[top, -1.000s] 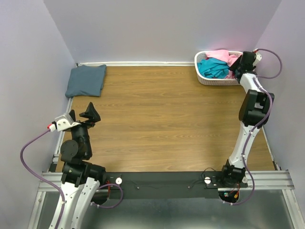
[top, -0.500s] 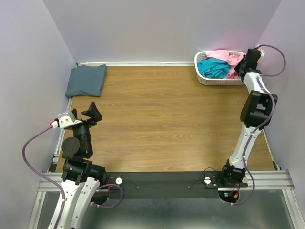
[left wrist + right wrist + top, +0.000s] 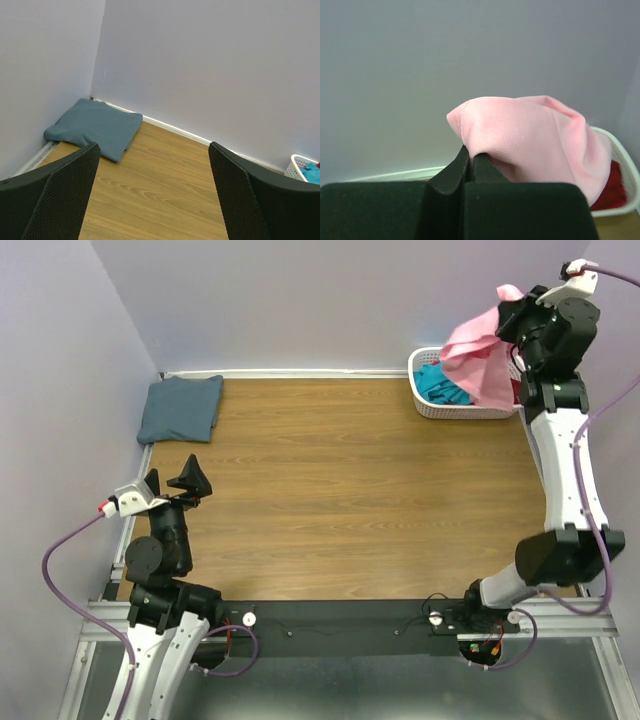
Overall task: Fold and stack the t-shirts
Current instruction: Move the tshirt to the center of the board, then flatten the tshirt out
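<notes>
My right gripper (image 3: 512, 302) is raised high over the white basket (image 3: 436, 406) and shut on a light pink t-shirt (image 3: 482, 355), which hangs down from it. In the right wrist view the pink t-shirt (image 3: 535, 137) bunches over the right gripper (image 3: 471, 156), pinched between the closed fingers. A teal t-shirt (image 3: 438, 386) lies in the basket and a dark red t-shirt (image 3: 615, 187) shows there too. A folded slate blue-grey t-shirt (image 3: 181, 407) lies at the far left corner, also seen as the blue-grey t-shirt (image 3: 95, 128). My left gripper (image 3: 172, 483) is open near the left edge, its fingers (image 3: 62, 195) holding nothing.
The wooden table (image 3: 340, 490) is bounded by lilac walls on the left, back and right. The basket (image 3: 299, 167) sits against the back wall at the right. A metal rail with the arm bases runs along the near edge.
My right gripper shut on the pink t-shirt in the basket and lifted it high above the basket. The left arm barely moved.
</notes>
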